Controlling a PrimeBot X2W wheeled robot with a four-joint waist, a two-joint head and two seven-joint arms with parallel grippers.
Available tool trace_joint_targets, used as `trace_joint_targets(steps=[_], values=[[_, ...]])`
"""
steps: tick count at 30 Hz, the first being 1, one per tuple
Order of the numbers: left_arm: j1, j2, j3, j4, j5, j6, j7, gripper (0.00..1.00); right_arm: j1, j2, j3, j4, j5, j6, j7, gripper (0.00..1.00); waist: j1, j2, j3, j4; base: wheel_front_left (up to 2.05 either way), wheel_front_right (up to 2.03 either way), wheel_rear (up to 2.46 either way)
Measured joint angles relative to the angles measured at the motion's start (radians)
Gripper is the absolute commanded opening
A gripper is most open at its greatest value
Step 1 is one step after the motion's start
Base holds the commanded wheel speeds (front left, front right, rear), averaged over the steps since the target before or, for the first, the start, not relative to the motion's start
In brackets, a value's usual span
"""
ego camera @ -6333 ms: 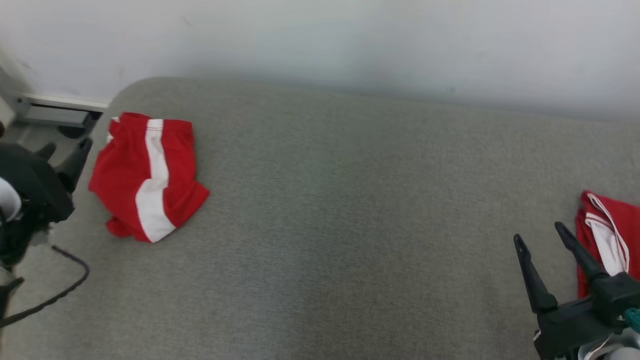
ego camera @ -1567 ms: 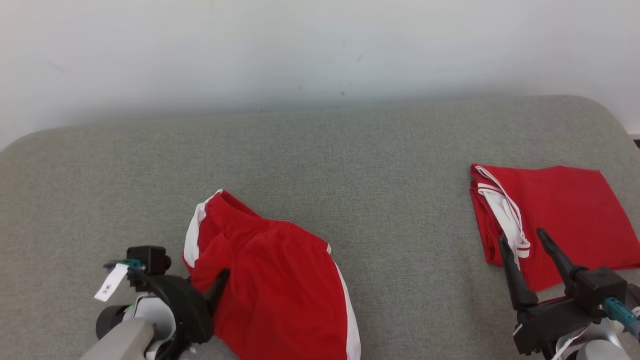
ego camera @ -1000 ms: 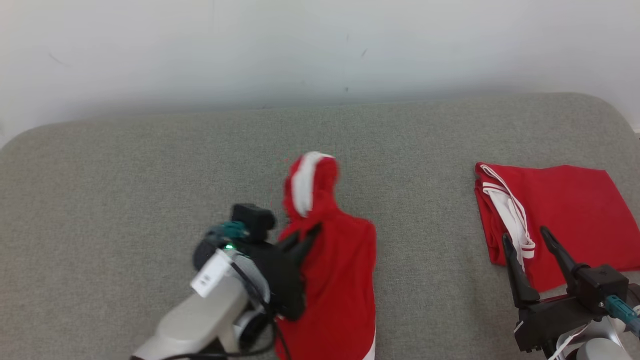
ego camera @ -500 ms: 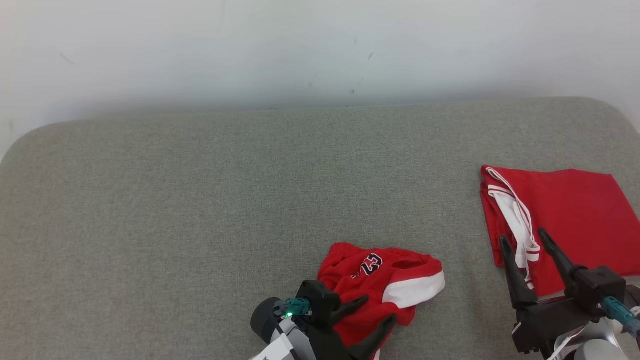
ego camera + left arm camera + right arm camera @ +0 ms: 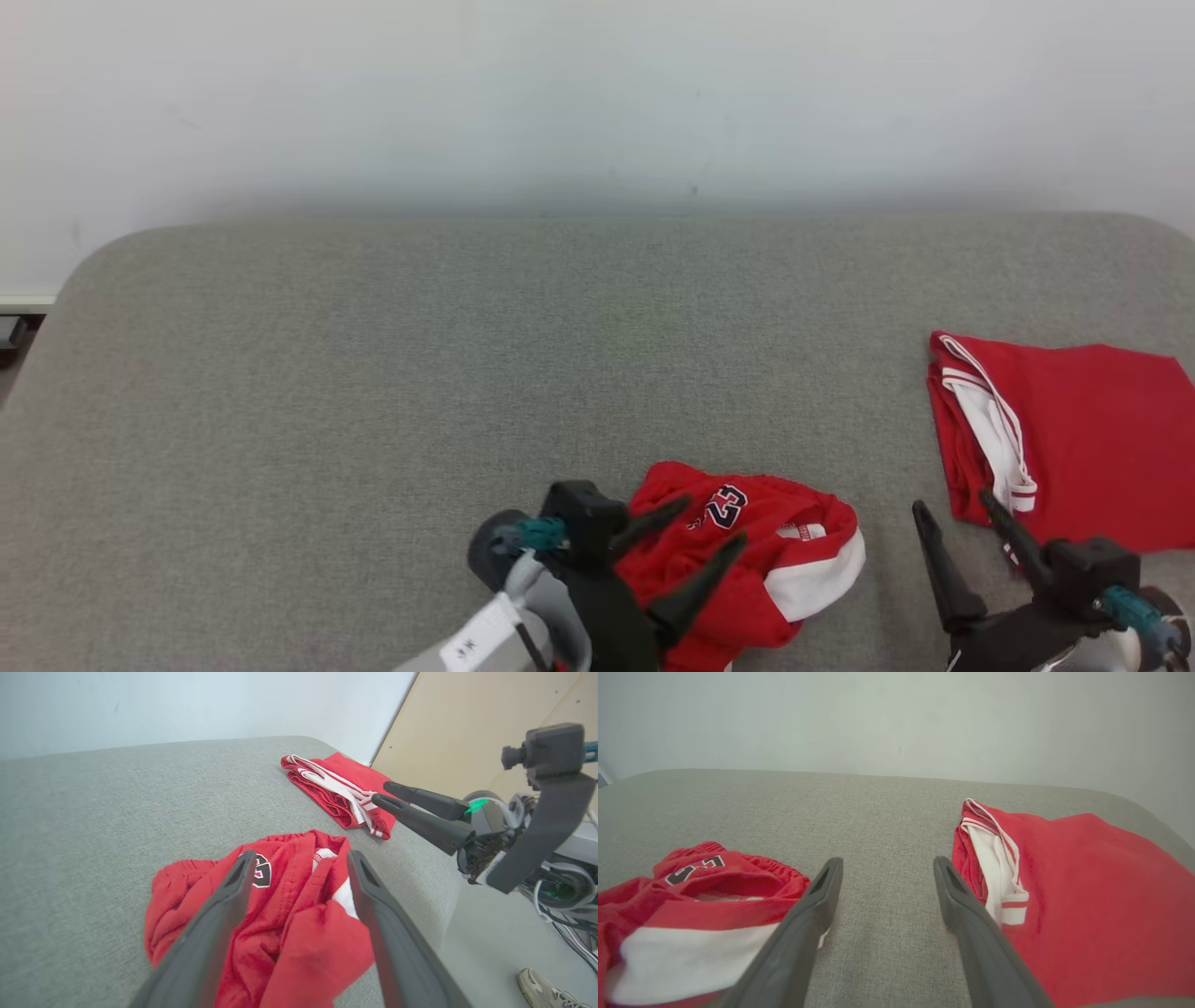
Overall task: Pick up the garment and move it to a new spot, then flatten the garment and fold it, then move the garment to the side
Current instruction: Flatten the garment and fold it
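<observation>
- Jaws of the left gripper (image 5: 714,523) stand wide apart over the garment (image 5: 780,551), with the fingers straddling the cloth and nothing pinched. The right gripper (image 5: 952,502) is also open and empty, near the folded red garment (image 5: 1074,420).
- The garment is a pair of red shorts with a white side band. It lies in a crumpled heap at the near edge of the grey cushion (image 5: 373,373), about mid-width, well apart from the folded one.
- Judged step: placement looks done and flattening comes next.
- To do it well: find the gathered waistband beside the number print, put one gripper at each end, then draw them apart and away from the edge.
- Risk: a pull toward the robot could drag the heap off. The right gripper should stay clear of the folded garment.
</observation>
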Motion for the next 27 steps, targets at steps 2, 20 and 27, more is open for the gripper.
trace_joint_targets(steps=[2,20,27], values=[[0.001,0.012,0.022,0.004,-0.004,0.000,-0.002,1.00,0.016,0.007,0.005,0.011,0.010,0.007,0.012,1.00,0.0000,0.0000,-0.006,0.010,0.00,0.00,0.00],[0.088,0.128,0.124,-0.008,-0.059,0.045,-0.019,1.00,-0.033,0.015,0.049,0.162,0.045,0.037,0.144,1.00,0.0000,0.0000,-0.025,0.117,0.00,0.00,0.00],[0.109,0.135,0.138,-0.025,-0.059,0.046,-0.019,1.00,-0.057,0.011,0.074,0.210,0.045,0.047,0.175,1.00,0.0000,0.0000,-0.023,0.164,0.00,0.00,0.00]])
